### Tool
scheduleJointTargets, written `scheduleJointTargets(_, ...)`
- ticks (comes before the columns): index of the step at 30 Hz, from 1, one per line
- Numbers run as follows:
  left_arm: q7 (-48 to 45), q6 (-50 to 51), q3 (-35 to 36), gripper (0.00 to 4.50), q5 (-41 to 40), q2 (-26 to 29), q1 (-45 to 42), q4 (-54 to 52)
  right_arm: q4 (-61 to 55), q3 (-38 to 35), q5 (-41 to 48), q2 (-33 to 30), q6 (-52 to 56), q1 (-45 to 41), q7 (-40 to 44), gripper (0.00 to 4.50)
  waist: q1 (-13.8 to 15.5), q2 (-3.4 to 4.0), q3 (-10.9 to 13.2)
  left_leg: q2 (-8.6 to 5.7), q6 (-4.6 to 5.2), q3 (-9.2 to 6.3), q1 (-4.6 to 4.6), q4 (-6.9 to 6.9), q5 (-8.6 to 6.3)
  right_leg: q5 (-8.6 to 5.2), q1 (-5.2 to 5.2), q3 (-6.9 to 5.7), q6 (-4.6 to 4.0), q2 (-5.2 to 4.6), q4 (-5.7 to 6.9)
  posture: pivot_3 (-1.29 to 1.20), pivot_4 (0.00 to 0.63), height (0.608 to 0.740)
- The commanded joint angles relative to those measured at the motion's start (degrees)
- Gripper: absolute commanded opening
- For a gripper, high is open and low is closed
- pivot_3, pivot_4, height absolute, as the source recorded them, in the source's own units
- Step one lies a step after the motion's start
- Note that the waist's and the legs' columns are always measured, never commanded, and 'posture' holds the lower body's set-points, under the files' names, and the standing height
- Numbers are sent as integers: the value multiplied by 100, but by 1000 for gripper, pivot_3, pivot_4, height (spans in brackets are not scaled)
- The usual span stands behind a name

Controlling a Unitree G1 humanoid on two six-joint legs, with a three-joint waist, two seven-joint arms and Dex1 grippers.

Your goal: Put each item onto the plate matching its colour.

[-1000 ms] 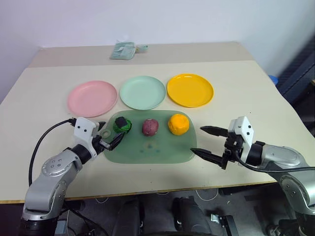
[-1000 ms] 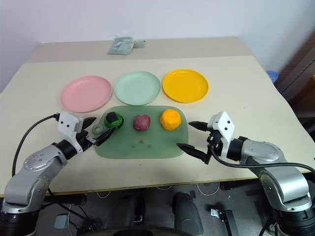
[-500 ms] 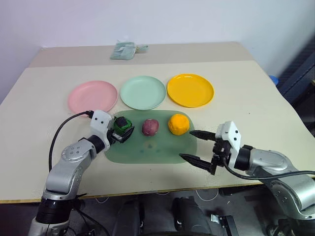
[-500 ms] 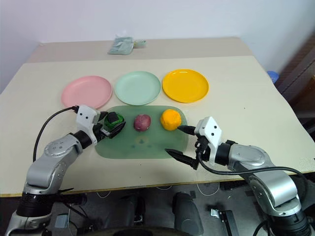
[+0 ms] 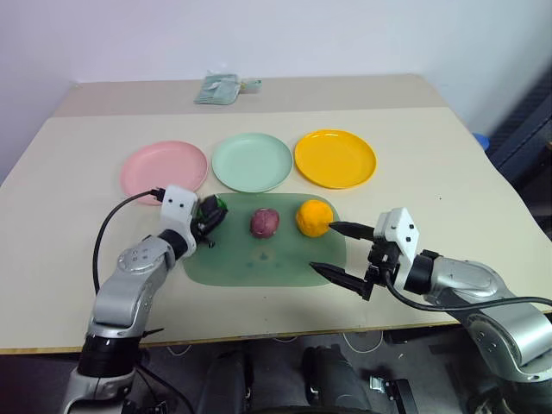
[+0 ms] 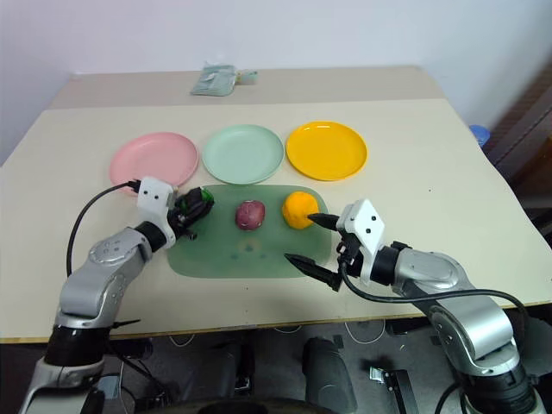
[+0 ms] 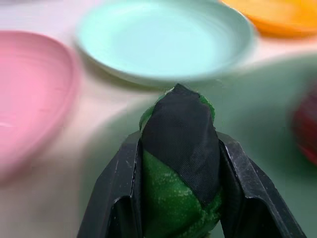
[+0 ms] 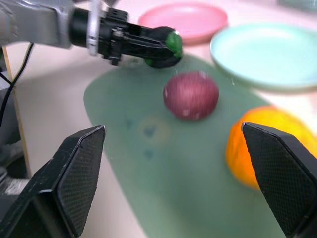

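Nothing plated yet. L gripper (image 7: pixel 178 198) clamped on green lump (image 7: pixel 176 148), at mat (image 5: pixel 259 263). R gripper (image 5: pixel 338 250) spread wide, empty. Maroon lump (image 5: pixel 264 222), orange lump (image 5: pixel 313 217) on mat; all 3 to go.

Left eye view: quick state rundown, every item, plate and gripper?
left gripper: shut on green item
green item: clamped between the fingers, over the mat's edge
maroon item: loose on mat
orange item: loose on mat
right gripper: open, empty, beside orange item
pink plate: empty
mint plate: empty
orange-yellow plate: empty
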Motion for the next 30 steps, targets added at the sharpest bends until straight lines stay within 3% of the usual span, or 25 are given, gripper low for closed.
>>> scheduleJointTargets(1,475,-45,19,1226,208,-366,-835,381,-2,49,-57,102,-130,-203,-69,4500,68,-1,1,-2,0,1,0,0,0,1,0,0,2,0,0,0,150,740)
scheduleJointTargets(8,862,-490,-416,1226,931,-1018,-2899,3089,171,204,-202,282,-221,-436,-142,4500,82,-4,2,-21,3,2,-13,12,2,14,3,-5,25,3,-4,0,150,740)
scheduleJointTargets(12,796,-918,-280,1226,931,-1240,-3664,4499,148,198,-261,335,-269,-402,-231,4500,59,-6,3,-21,5,3,-19,11,0,22,1,-5,40,3,-14,0,150,740)
scheduleJointTargets(17,640,-1168,-185,3664,884,-1310,-4011,5166,3,130,-274,343,-257,-246,-372,4500,66,-7,4,-19,6,2,-23,4,0,23,-2,-8,42,4,-19,0,150,740)
scheduleJointTargets(19,626,-1228,-144,4432,894,-1290,-4015,5116,-55,93,-271,338,-249,-175,-441,4500,73,-8,4,-19,6,2,-24,4,0,23,-2,-8,43,3,-21,0,150,740)
scheduleJointTargets(25,321,-1229,285,4432,430,-1090,-3485,3768,-139,26,-254,301,-241,-92,-559,4500,58,-9,4,-14,5,-1,-25,4,0,25,-2,-8,46,0,-23,0,150,740)
scheduleJointTargets(30,-772,-591,220,4432,-8,-200,-1899,1540,-53,-63,-260,226,-258,-77,-502,4500,-36,-4,2,-4,3,-1,-13,-2,1,25,-2,-3,45,0,-13,0,150,740)
